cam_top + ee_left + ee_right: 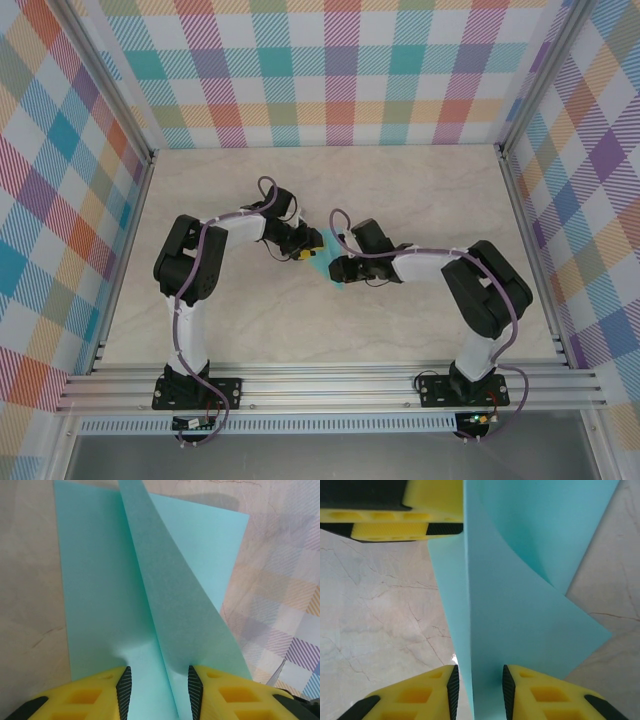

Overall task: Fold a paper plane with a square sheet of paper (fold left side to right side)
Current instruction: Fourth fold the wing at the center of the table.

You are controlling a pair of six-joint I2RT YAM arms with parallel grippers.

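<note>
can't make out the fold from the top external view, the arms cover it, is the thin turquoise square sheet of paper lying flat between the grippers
Observer: No. In the left wrist view the thin turquoise square sheet of paper has one flap raised off its flat part, rising from between the left gripper fingers.
Operator: are those jaws clamped
Observer: They stand apart, and the paper passes through the gap.
Operator: and the right side
Observer: On the right gripper the jaws stand apart too, with an upright fold of the sheet between them.

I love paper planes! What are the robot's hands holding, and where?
Nothing is pinched yet. The paper's raised flap stands between the open fingers of the left gripper and the right gripper.
</note>
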